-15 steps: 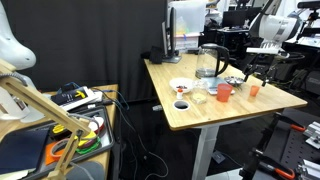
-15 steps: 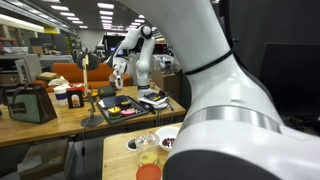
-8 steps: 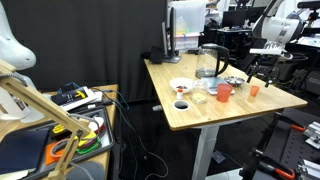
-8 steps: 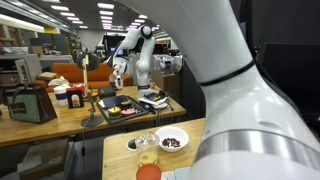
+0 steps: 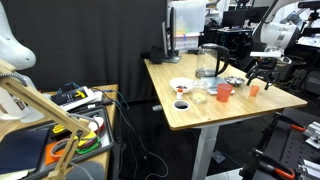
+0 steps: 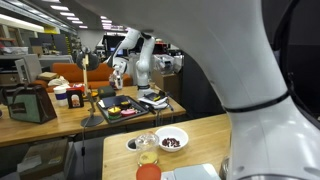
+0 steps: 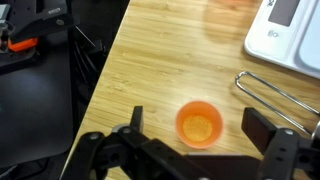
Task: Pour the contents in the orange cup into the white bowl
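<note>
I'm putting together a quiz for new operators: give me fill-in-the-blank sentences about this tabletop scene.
1. The gripper hovers ___ the orange cup.
2. Its jaws stand ___.
3. The table has a top of light ___.
4. The red cup stands ___ the orange cup and the white bowl.
Missing words: above; open; wood; between.

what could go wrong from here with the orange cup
1. The open gripper hangs over the small orange cup; a slightly off-centre descent could tip it and spill what is inside.
2. The red cup stands between it and the white bowl, so the carry might knock it.
</note>
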`<state>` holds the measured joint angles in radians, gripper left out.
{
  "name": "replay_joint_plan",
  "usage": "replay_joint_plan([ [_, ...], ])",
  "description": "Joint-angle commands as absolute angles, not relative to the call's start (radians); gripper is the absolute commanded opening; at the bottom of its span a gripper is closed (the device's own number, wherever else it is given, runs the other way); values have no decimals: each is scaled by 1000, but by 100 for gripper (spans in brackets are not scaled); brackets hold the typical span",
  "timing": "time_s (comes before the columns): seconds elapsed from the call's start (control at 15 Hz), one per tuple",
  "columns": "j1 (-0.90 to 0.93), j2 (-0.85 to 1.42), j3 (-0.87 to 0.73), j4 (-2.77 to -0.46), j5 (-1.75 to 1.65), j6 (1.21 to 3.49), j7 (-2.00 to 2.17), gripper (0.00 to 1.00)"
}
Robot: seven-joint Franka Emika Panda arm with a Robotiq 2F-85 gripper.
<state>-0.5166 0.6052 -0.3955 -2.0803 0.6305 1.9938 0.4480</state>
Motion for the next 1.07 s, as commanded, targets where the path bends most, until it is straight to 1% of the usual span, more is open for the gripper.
replay_joint_plan([
  [0.0,-559,640,-386,-2035,670,1933,405,100],
  [0.27,-563,668,-383,-2014,677,1911,388,100],
  [0.33,-563,673,-382,-2011,680,1908,386,83],
  [0.4,-563,678,-381,-2007,686,1904,384,72],
  [0.47,-564,681,-381,-2003,692,1898,381,66],
  [0.53,-564,682,-382,-2000,699,1893,382,57],
  [0.6,-564,682,-383,-1998,703,1888,382,52],
  [0.67,-563,681,-385,-1995,707,1883,383,43],
  [0.73,-563,681,-386,-1993,709,1879,382,38],
  [0.8,-561,678,-387,-1992,708,1879,382,30],
  [0.93,-554,666,-390,-1999,702,1887,376,18],
  [1.0,-551,660,-391,-2004,699,1892,370,17],
])
